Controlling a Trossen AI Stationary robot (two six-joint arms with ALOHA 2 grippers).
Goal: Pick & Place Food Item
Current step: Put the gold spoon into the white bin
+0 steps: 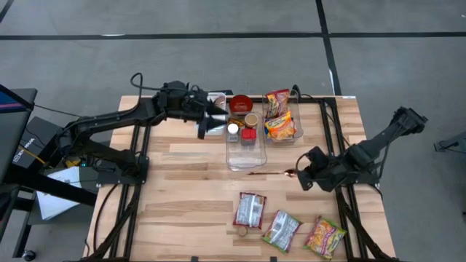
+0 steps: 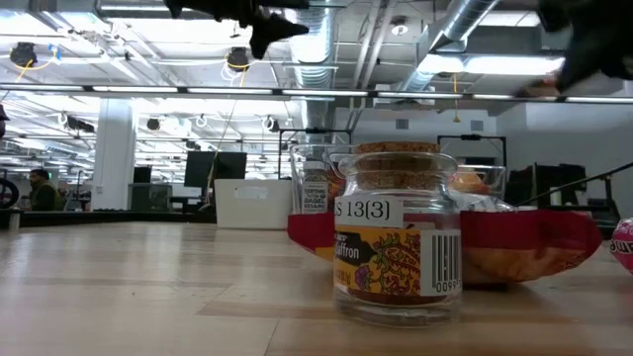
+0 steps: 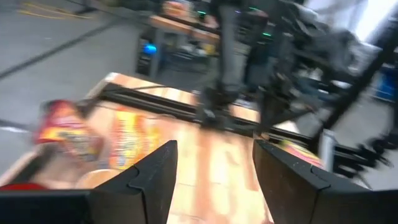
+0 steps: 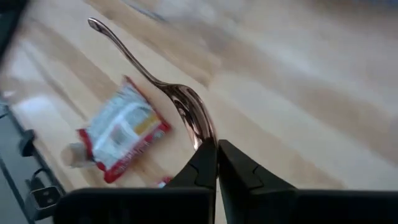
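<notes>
Right wrist view: a spoon (image 4: pixel 186 106) is clamped by the right gripper (image 4: pixel 216 163); in the high view, the left gripper (image 1: pixel 206 125) is held apart beside 2 bins (image 1: pixel 240 156).

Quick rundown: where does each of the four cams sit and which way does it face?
High: overhead, straight down on the table; both arms show, left gripper by the clear bins, right gripper on the spoon.
Low: tabletop height, level across to the room; saffron jar close, arm parts at the top edge.
Left wrist: forward past its open fingers; far arm beyond.
Right wrist: down past shut fingers.
Shared: spoon in high and right wrist.
</notes>
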